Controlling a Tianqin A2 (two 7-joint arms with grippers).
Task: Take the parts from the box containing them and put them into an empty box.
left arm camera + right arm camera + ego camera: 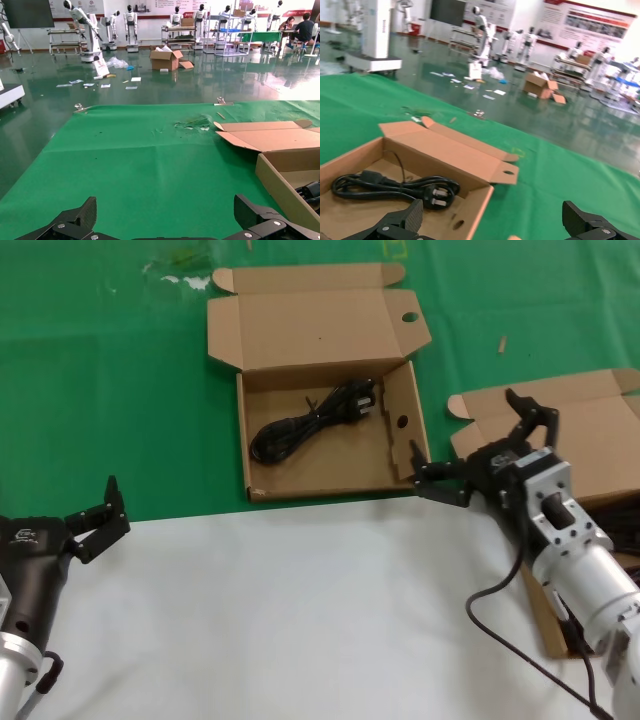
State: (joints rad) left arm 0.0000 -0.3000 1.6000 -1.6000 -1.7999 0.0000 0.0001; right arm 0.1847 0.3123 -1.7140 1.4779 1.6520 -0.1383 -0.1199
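One part, a black power cord [312, 422] coiled with its plug, lies in the middle box [400, 455], whose raised lid tab has a round hole [410, 317]. The right wrist view shows that cord [395, 187] inside the same box [475, 205]. My right gripper [465, 435] hovers open and empty just off that box's right wall, between it and the plain-lidded box [600, 410], whose inside my right arm hides. My left gripper [95, 510] is open and empty at the near left over the white sheet, well away from both boxes.
Green cloth [110, 390] covers the far half of the table and a white sheet [300, 610] the near half. My right arm's own black cable [500, 630] loops over the white sheet. In the left wrist view the middle box [280, 185] lies off to one side.
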